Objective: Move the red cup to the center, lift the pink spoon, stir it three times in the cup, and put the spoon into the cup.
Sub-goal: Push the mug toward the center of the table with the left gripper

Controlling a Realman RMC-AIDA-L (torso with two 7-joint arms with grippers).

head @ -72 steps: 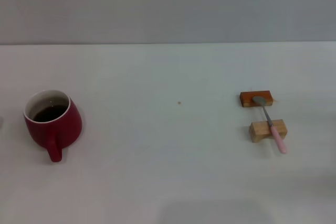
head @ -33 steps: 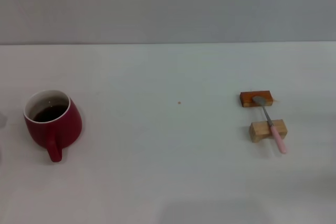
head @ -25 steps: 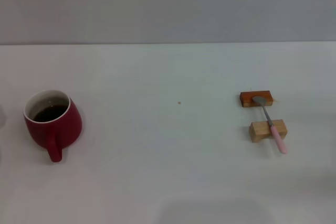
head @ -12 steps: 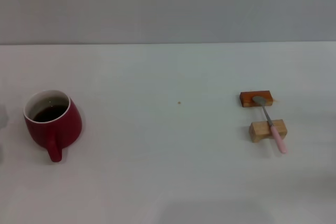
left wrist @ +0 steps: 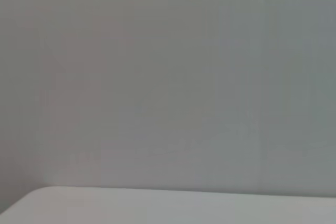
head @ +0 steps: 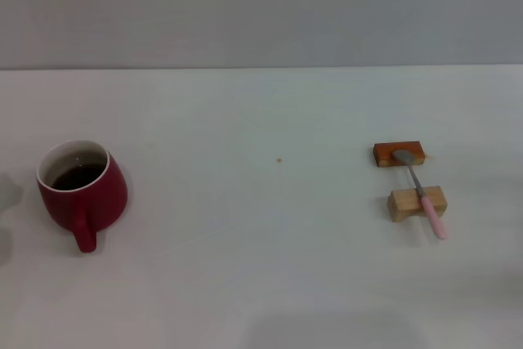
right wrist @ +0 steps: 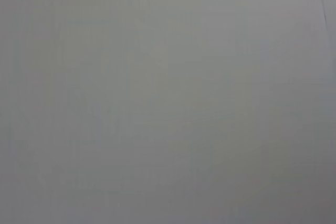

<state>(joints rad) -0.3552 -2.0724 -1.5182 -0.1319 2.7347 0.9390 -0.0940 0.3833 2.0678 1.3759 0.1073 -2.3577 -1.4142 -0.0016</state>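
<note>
A broad white table [head: 270, 284] ran back to a plain grey wall. Far on its left side stood a rounded dark-red ceramic mug [head: 82, 192] holding dark liquid, its loop handle turned toward the near edge. Well apart on the right lay two small wooden blocks, a reddish-brown one [head: 399, 154] behind a pale one [head: 407, 203]. A slim spoon with a grey metal bowl and pale pink handle [head: 422, 194] rested across both. A tiny brown speck [head: 279, 160] sat near the middle.

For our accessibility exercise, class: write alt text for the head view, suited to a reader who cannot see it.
A red cup of dark liquid stands at the left of a white table, handle toward the camera. At the right, a pink spoon lies across two small wooden blocks. No gripper is in view.
</note>
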